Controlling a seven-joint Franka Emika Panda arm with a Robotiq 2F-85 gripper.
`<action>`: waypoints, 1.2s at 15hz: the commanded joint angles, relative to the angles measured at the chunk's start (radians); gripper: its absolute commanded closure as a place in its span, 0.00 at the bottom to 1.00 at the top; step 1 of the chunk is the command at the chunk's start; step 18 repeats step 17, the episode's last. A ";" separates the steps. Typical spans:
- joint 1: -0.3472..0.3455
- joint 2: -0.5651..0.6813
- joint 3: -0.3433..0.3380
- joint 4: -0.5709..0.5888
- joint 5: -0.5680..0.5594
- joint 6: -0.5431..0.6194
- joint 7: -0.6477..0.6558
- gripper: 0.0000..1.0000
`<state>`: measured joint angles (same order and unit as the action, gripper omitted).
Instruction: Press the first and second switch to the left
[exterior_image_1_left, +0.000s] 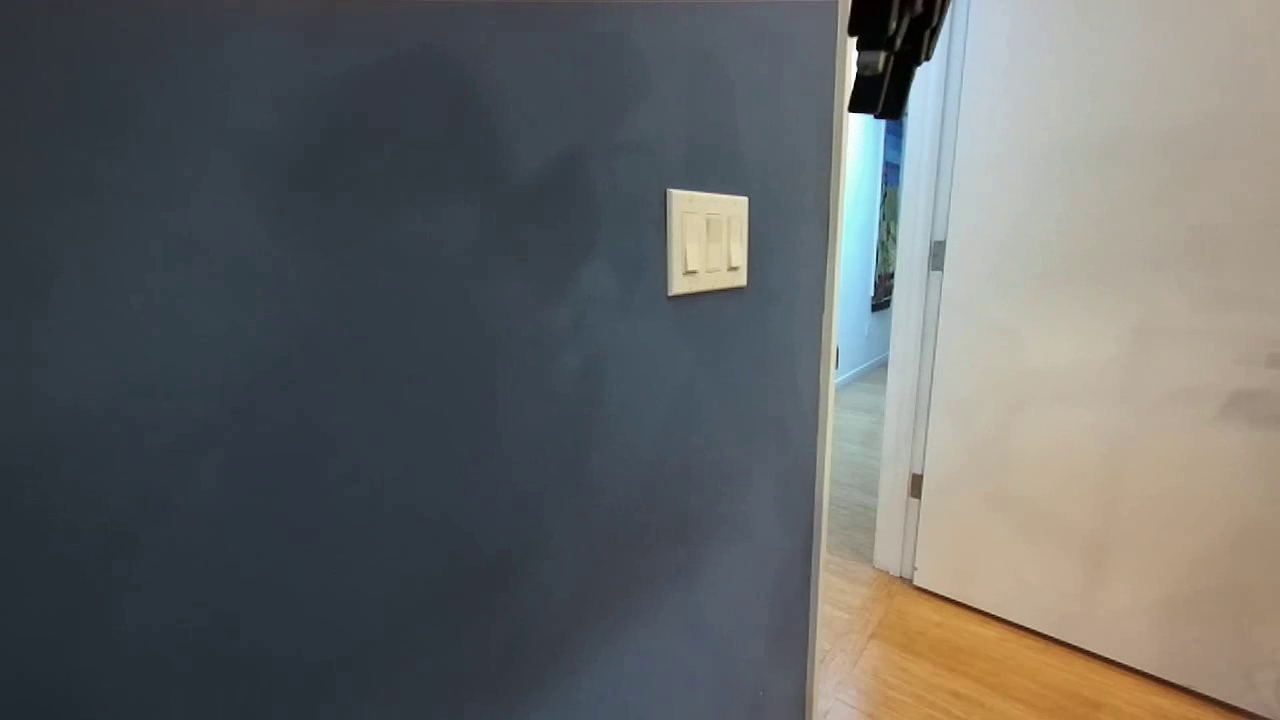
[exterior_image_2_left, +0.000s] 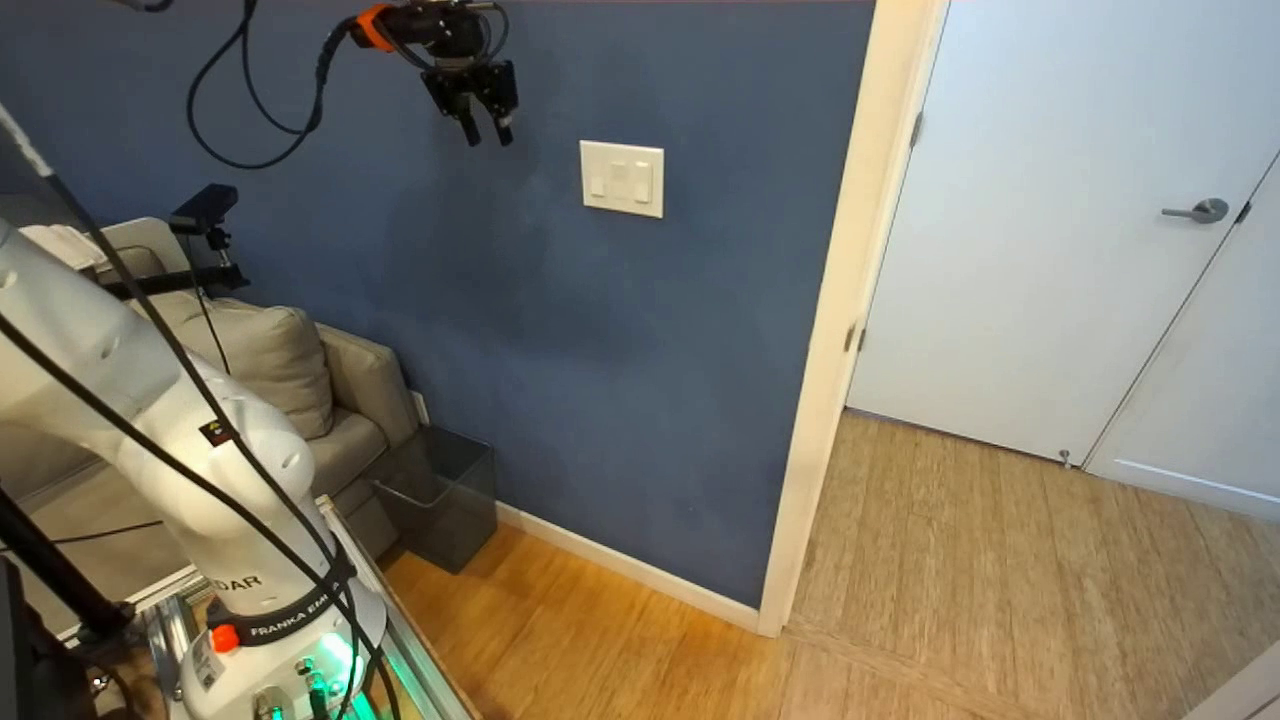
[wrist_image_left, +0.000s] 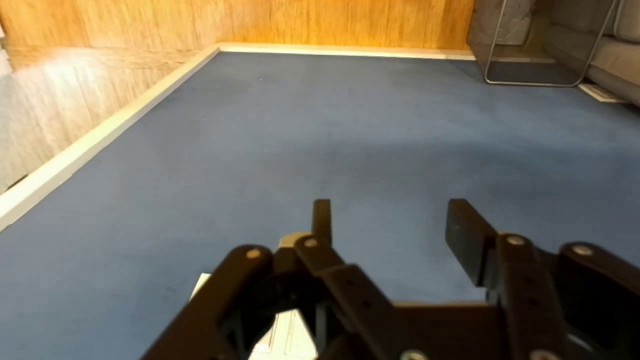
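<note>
Cream-white in both exterior views, the switch plate (exterior_image_1_left: 707, 282) sat flat on the dark blue wall (exterior_image_1_left: 450, 450) — well apart from the metal-railed edge of the counter (exterior_image_2_left: 408, 640) that carried my white arm (exterior_image_2_left: 165, 390). The first switch (exterior_image_1_left: 691, 245) was set nearest the plate's left edge, the second switch (exterior_image_1_left: 713, 245) just beside it. In an exterior view my hand (exterior_image_2_left: 488, 138) hung above and left of the plate — in the wrist view its fingers (wrist_image_left: 467, 240) were partly spread, gripping nothing, one side covering some of the plate.

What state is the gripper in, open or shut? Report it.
Open. The gripper has its two fingers apart in the wrist view, with blue wall visible between them.
</note>
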<state>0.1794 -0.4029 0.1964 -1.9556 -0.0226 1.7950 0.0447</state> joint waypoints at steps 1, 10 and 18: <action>0.011 -0.097 -0.012 -0.097 -0.012 0.050 -0.085 0.08; 0.039 -0.124 0.007 -0.116 -0.014 0.066 -0.157 0.00; 0.040 -0.125 0.007 -0.121 -0.015 0.066 -0.163 0.00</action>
